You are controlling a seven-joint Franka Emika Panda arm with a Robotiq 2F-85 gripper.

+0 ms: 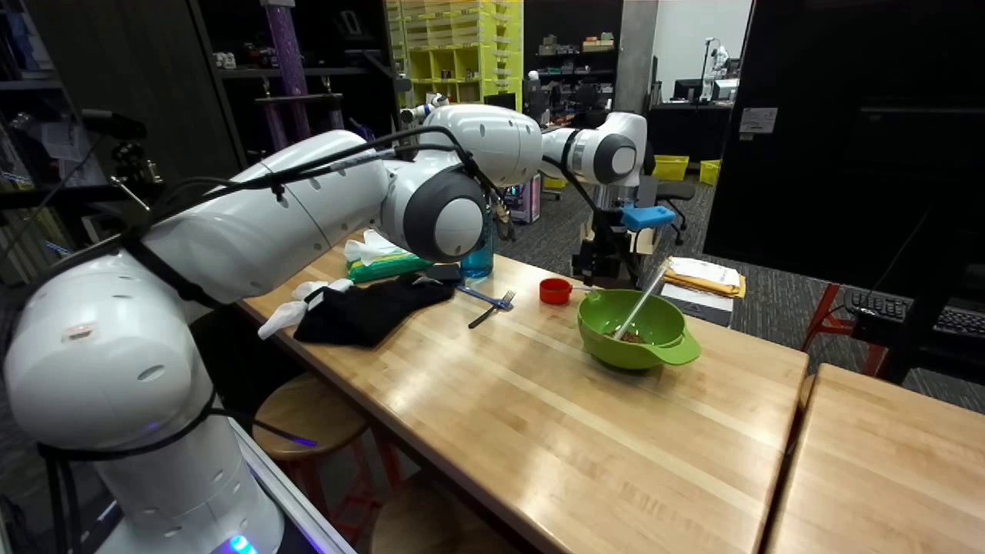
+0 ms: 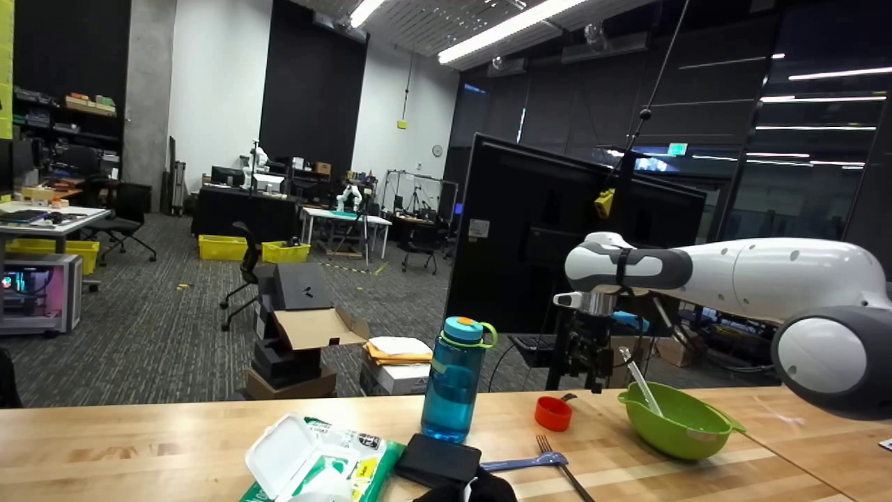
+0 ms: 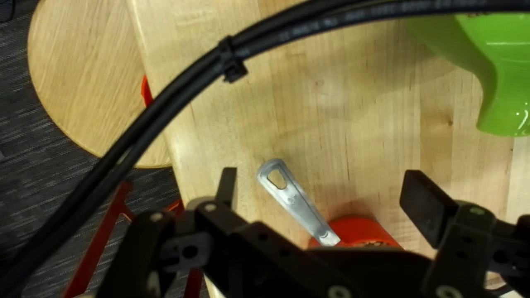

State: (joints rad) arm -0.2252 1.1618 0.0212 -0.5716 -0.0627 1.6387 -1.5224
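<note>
My gripper (image 3: 323,188) is open and empty, pointing down above the wooden table. In the wrist view, a red measuring cup (image 3: 360,229) with a grey handle (image 3: 296,203) lies below and between the spread fingers. Some brown bits show in the cup, and the gripper body hides part of it. The cup also shows in both exterior views (image 1: 554,291) (image 2: 552,414), near the gripper (image 1: 608,265) (image 2: 589,359). A green bowl (image 1: 627,354) (image 2: 686,432) (image 3: 513,82) stands beside the cup. A clear-handled utensil (image 1: 640,308) leans in it over brown contents.
A fork (image 1: 492,309) and a blue utensil (image 2: 519,462) lie crossed on the table (image 1: 539,431). A blue bottle (image 2: 454,380), a wipes pack (image 1: 388,264) and black cloth (image 1: 373,312) are further along. A stool (image 3: 91,78) stands beyond the table edge.
</note>
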